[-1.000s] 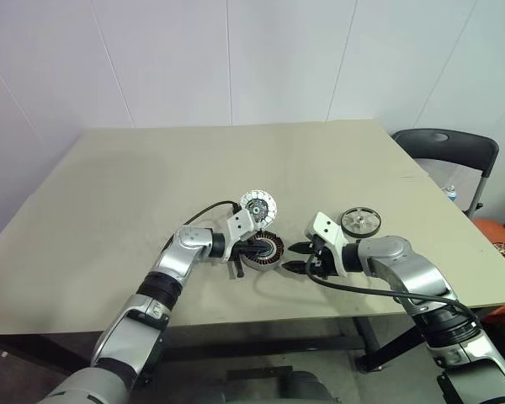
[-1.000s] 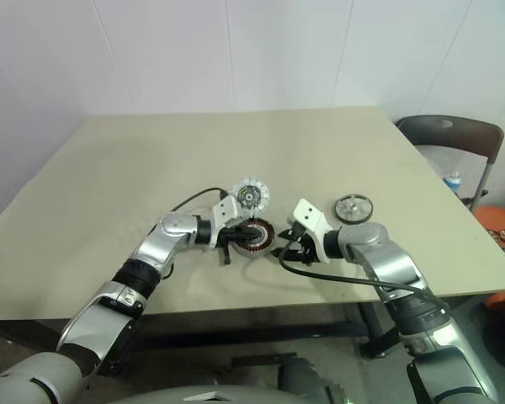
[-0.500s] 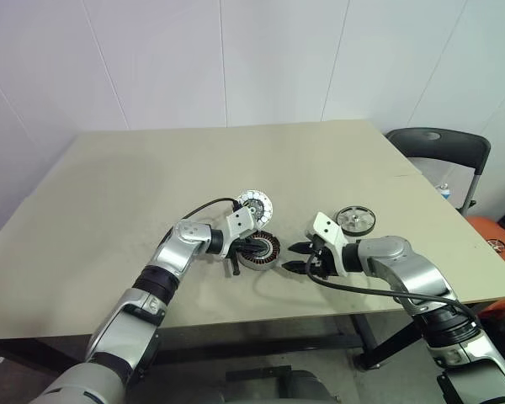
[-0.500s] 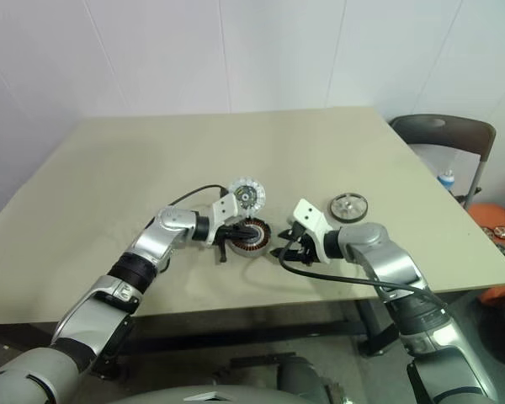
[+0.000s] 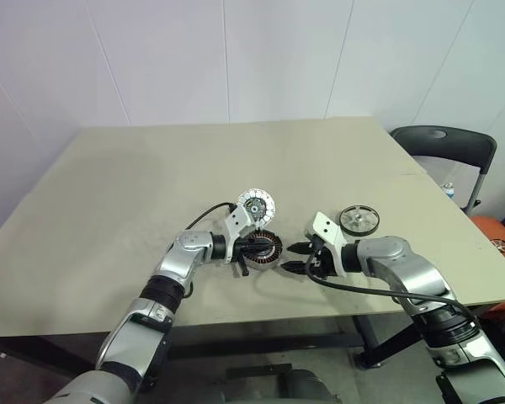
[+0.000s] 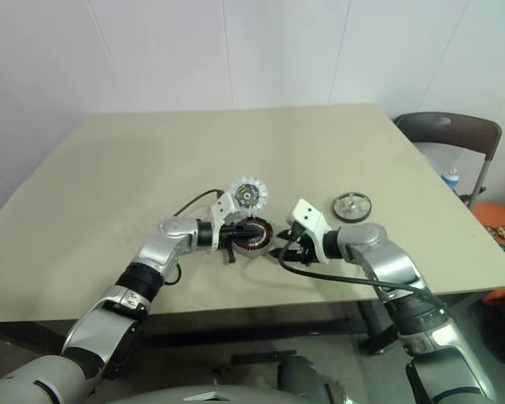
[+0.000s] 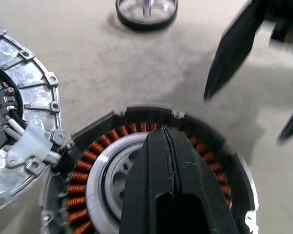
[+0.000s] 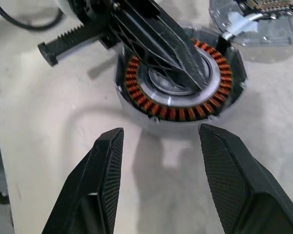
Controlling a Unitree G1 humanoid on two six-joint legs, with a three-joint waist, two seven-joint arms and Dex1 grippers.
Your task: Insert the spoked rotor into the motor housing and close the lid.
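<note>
1. Beige table point(image 5: 151, 168) stands before a white panelled wall; a dark chair point(image 5: 450, 147) is beside its far right corner. All the work is near the front edge.

2. Nearest, the right gripper point(image 5: 296, 257) hangs low over the table, just right of the motor housing point(image 5: 263, 250). Its two black fingers point(image 8: 101, 161) are spread apart with nothing between them, and they point left toward the housing wall without touching it.

3. A little further left, the left gripper point(image 6: 246, 229) reaches in from the left, with the forearm low over the table. Its fingers are pressed together, grasping nothing, and the closed tip lies over the silver hub inside the ring of copper windings. I cannot tell if it presses on the hub or only hovers.

4. The lid point(image 5: 257, 204) stands open at the far-left side of the housing, tilted up on its hinge.

5. Further right, the spoked rotor point(image 5: 358, 220) lies flat on the table, well apart from the housing and behind the right forearm. No gripper touches it.

6. As I judge it, the task is at its beginning: the rotor is not picked, the housing is empty, the lid is open. The left gripper seems to steady the housing.

7. The next move calls for the right gripper to turn toward the rotor and take it by the rim, and for the left gripper to leave the hub free before insertion.
</note>
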